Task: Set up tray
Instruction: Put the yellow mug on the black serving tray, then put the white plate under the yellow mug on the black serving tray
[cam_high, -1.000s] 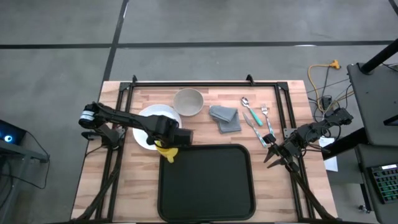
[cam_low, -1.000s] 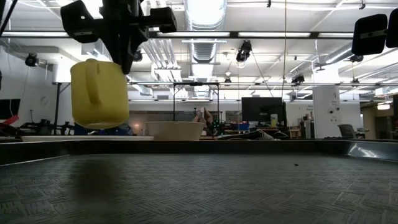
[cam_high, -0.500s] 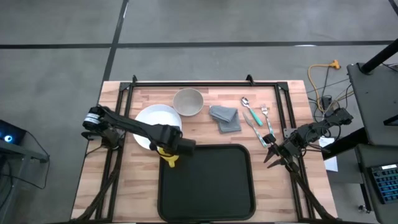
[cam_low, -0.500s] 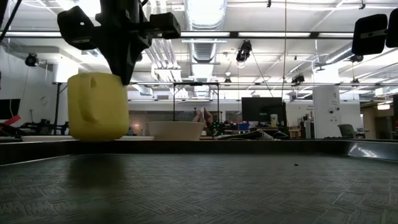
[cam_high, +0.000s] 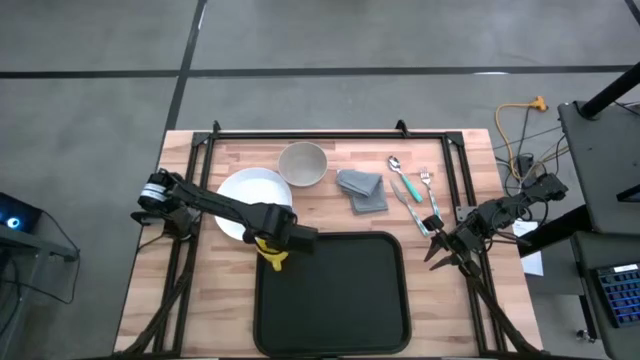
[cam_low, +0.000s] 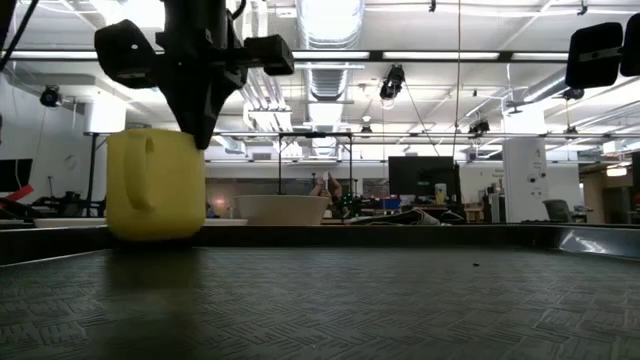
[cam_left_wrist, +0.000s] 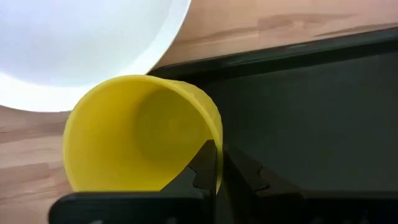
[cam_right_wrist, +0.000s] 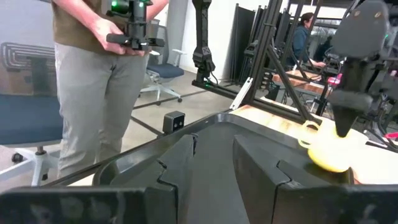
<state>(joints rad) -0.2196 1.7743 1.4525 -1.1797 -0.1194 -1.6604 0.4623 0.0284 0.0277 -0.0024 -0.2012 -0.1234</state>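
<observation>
A yellow mug (cam_high: 272, 252) hangs upright from my left gripper (cam_high: 282, 240) at the far left corner of the black tray (cam_high: 340, 300). In the low view the mug (cam_low: 155, 185) has its base down at the level of the tray's rim; whether it rests there I cannot tell. In the left wrist view the mug (cam_left_wrist: 137, 134) shows from above, its mouth open toward the camera. My right gripper (cam_high: 438, 252) waits open off the tray's right edge, near the cutlery. My left gripper (cam_left_wrist: 216, 149) pinches the mug's rim (cam_left_wrist: 212, 127), one finger (cam_left_wrist: 200, 167) inside the mug and the other (cam_left_wrist: 244, 171) outside. The fingers come from above, pointing down. The mug stays upright below them, its handle (cam_low: 138, 170) on the side toward the table's near edge.
A white plate (cam_high: 250, 198) lies just beyond the mug, with a beige bowl (cam_high: 302, 162) behind it. A grey napkin (cam_high: 362, 190) and cutlery (cam_high: 410, 185) lie beyond the tray's right half. A person (cam_right_wrist: 106, 74) stands past the table holding a controller.
My left gripper has moved from over the plate's edge toward the table's near edge and a little right, and has come down. The mug, still in its hold, has sunk from hanging clear above the tray to the level of the tray's rim.
</observation>
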